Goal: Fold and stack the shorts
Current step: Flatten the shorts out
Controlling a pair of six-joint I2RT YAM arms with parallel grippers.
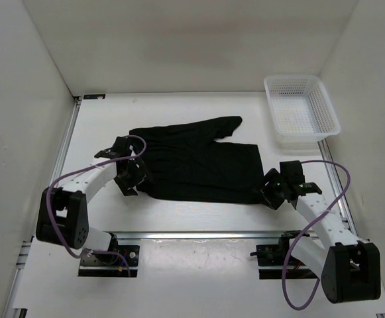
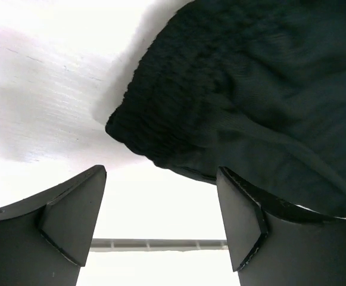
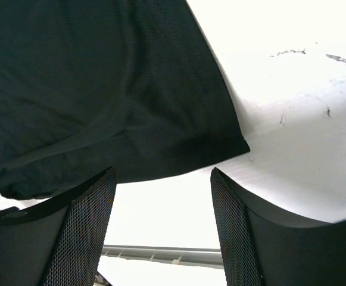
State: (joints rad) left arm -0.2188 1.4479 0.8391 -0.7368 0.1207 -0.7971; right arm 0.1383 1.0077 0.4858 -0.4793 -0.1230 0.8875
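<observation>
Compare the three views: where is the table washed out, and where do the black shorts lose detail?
Top external: even light, but the shorts read as a nearly flat black shape. Left wrist: the table blows out to white around the cloth, yet the gathered waistband texture shows. Right wrist: same white glare on the table, folds in the cloth only faintly visible.

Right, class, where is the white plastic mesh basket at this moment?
In the top view, the white plastic mesh basket sits at the far right corner of the table, apart from the plain black cloth shorts.
</observation>
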